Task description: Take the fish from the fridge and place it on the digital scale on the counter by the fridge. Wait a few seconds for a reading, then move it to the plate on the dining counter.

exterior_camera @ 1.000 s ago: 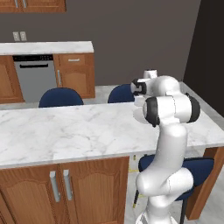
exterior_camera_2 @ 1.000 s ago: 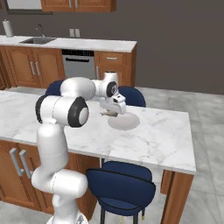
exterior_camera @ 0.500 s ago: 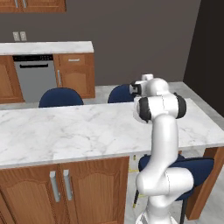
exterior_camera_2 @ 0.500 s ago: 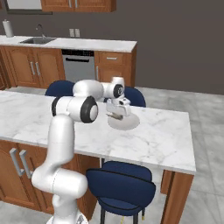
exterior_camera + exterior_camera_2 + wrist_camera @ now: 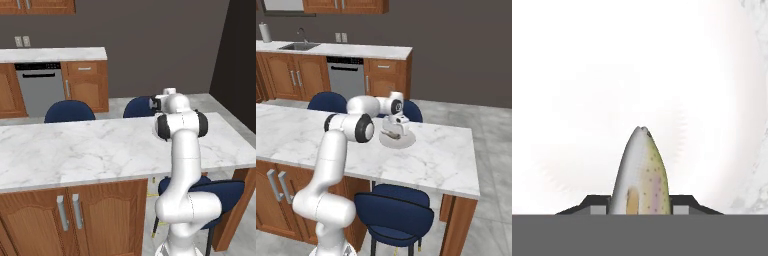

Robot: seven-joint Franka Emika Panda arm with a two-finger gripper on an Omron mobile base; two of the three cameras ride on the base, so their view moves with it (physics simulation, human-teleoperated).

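Observation:
The fish [image 5: 642, 175], pale tan-grey with small speckles, points away from me between my two dark fingertips [image 5: 684, 202]. My gripper [image 5: 639, 202] is shut on the fish, held low over the white plate [image 5: 612, 90]. From the right base view, the gripper [image 5: 392, 131] points down at the round plate [image 5: 406, 141] with the fish [image 5: 389, 134] just above its left part. The plate rests on the dining counter [image 5: 441, 160], a long marble island [image 5: 75, 150]. I cannot tell whether the fish touches the plate.
Blue stools stand on the near side [image 5: 395, 215] and far side [image 5: 330, 101] of the island. Behind is a back counter [image 5: 381, 51] with a dishwasher [image 5: 346, 75] and sink [image 5: 300, 46]. The island's far edge is near the plate.
The arm has reached farther over the island and the hand has come down and right with the fish, closer to the plate.

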